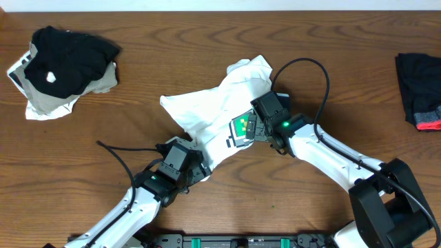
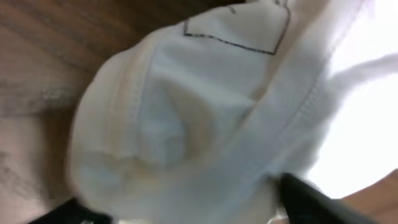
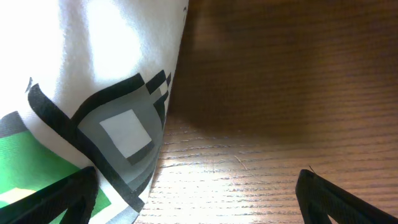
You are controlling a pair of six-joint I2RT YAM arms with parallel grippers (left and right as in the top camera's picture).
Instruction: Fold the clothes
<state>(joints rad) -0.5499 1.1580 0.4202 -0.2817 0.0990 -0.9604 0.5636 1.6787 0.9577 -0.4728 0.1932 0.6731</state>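
White T-shirt lies crumpled on the table. Left pincer straddles a bunched fold, grip unclear; right pincer is spread at its edge. A shallow pinch could slip, dragging cloth askew.

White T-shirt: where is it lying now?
Overhead view: the white T-shirt lies crumpled at centre, between the left hand and right hand, far from the clothes pile at upper left.
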